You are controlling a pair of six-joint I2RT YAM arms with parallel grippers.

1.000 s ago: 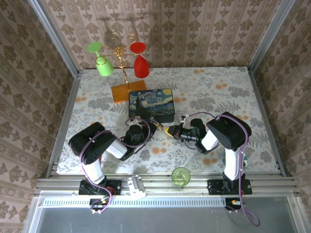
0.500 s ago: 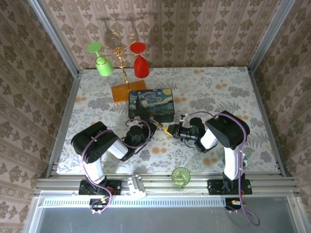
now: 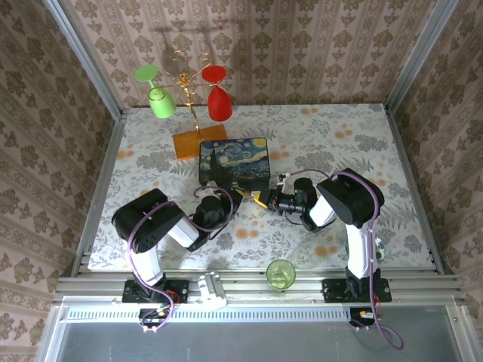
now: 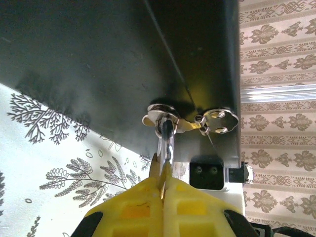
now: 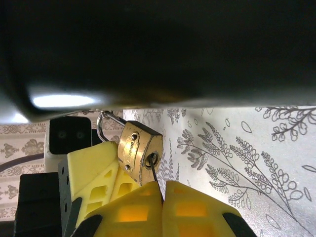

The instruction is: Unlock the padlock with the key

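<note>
Key-in-lock step. The right claw (image 5: pixel 163 190) is pinched tight on the key (image 5: pixel 155 177), a thin dark sliver running up into the keyhole of the padlock (image 5: pixel 139 148). It's seated, I think, though the wrist view is too close to judge how deep. The left claw (image 4: pixel 163 182) is clamped on the padlock's shackle, steadying it. The shackle (image 4: pixel 167 140) is threaded through the clasp (image 4: pixel 163 114) on the front of the box (image 3: pixel 234 160). The padlock hangs there tilted, between the two claws. Next comes the turn: the right wrist must roll about the key's axis while the left holds firm, or the lock simply twists with it.
</note>
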